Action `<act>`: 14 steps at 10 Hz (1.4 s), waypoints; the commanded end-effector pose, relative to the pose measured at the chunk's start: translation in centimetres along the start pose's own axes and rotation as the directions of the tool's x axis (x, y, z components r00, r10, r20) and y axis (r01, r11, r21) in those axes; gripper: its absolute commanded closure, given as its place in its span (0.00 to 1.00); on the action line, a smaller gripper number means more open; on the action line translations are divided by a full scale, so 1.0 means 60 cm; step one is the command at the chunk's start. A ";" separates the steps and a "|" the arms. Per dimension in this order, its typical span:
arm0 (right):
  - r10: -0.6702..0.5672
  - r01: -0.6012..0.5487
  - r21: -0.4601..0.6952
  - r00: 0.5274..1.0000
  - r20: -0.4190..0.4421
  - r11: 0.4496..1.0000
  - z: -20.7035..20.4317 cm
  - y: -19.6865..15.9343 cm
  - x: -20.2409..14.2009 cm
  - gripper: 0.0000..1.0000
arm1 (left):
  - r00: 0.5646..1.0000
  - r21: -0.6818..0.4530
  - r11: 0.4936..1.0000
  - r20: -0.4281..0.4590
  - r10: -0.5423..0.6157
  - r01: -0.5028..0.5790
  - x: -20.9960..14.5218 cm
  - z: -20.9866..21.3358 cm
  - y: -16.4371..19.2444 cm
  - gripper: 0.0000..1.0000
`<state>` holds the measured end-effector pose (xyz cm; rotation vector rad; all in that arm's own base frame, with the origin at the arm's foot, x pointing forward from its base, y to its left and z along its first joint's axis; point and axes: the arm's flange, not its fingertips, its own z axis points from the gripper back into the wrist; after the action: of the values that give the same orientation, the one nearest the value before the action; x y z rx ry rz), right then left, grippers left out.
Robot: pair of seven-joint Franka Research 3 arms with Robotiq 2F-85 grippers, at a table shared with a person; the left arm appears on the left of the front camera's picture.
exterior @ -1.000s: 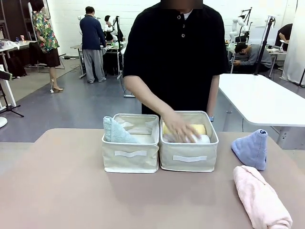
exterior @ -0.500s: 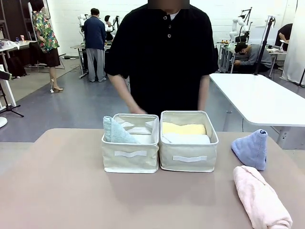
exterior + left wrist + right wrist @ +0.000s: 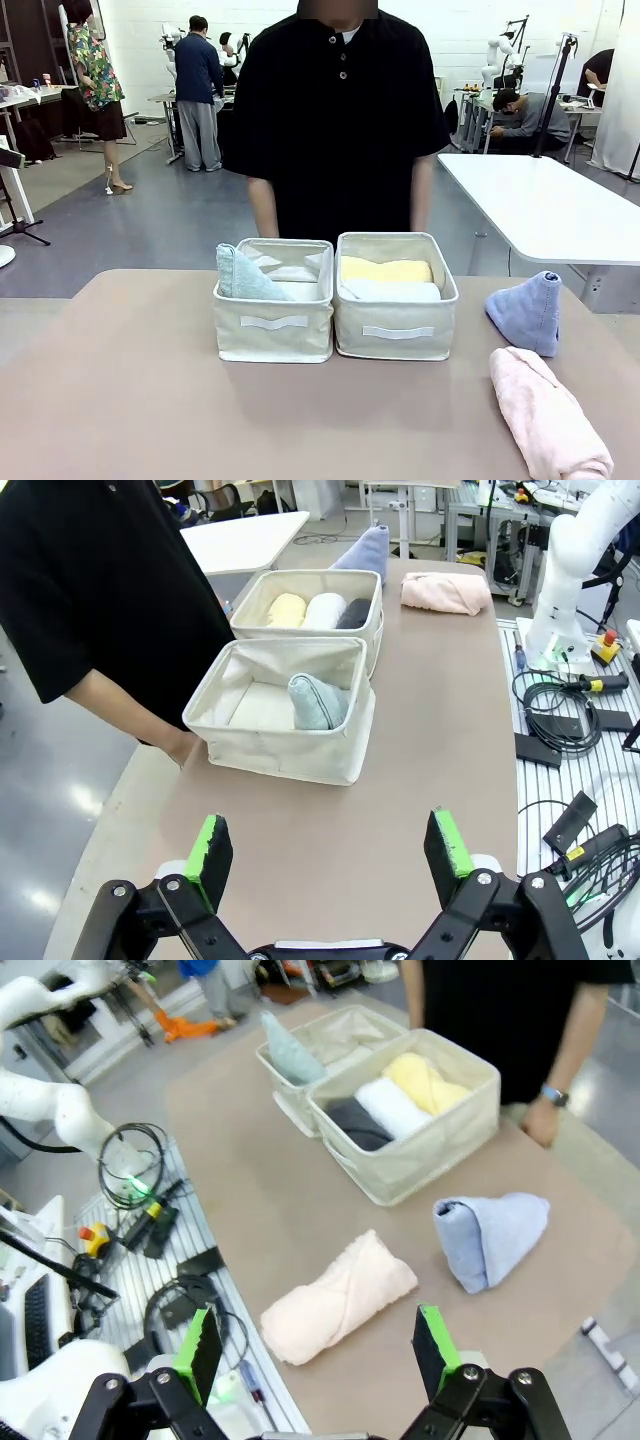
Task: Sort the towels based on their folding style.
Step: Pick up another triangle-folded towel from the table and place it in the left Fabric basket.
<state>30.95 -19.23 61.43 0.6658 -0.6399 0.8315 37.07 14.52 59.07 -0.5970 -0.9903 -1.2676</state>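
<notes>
Two cream bins stand side by side at the table's far middle. The left bin (image 3: 273, 322) holds a pale mint-green cone towel (image 3: 240, 275) (image 3: 317, 700). Inside the right bin (image 3: 396, 330) lie rolled yellow (image 3: 385, 269), white (image 3: 324, 609) and dark grey (image 3: 357, 1123) towels. A light blue cone towel (image 3: 528, 311) (image 3: 490, 1237) stands on the table at the right, and a rolled pink towel (image 3: 547, 415) (image 3: 338, 1296) lies in front of it. My left gripper (image 3: 331, 847) and right gripper (image 3: 315, 1348) are both open and hover well clear of everything.
A person in a black shirt stands at the far edge behind the bins, hands down by the table edge (image 3: 182, 746) (image 3: 541, 1120). The brown tabletop (image 3: 130, 400) is bare on the left and in front. Cables and arm bases (image 3: 570, 590) sit beside the table.
The person's hand has withdrawn from the right bin and both arms have dropped behind the bins as the person straightened up. The towels and bins have not moved.
</notes>
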 end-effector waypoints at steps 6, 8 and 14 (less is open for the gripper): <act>-0.205 0.036 -0.444 0.918 -0.338 0.896 -0.321 0.043 0.086 0.00 | 1.000 -0.001 1.000 0.017 -0.020 0.020 -0.002 0.002 0.002 0.00; -0.212 0.005 -0.430 0.876 -0.434 0.903 -0.404 0.050 0.089 0.00 | 1.000 -0.001 1.000 0.017 -0.020 0.020 -0.002 0.002 0.002 0.00; -0.116 -0.010 -0.295 0.907 -0.404 0.955 0.030 0.198 -0.025 0.00 | 1.000 -0.001 1.000 0.017 -0.020 0.020 -0.002 0.002 0.002 0.00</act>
<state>17.23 -15.67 63.73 0.2048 -0.3422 0.7620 37.12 14.57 59.08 -0.5964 -0.9867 -1.2684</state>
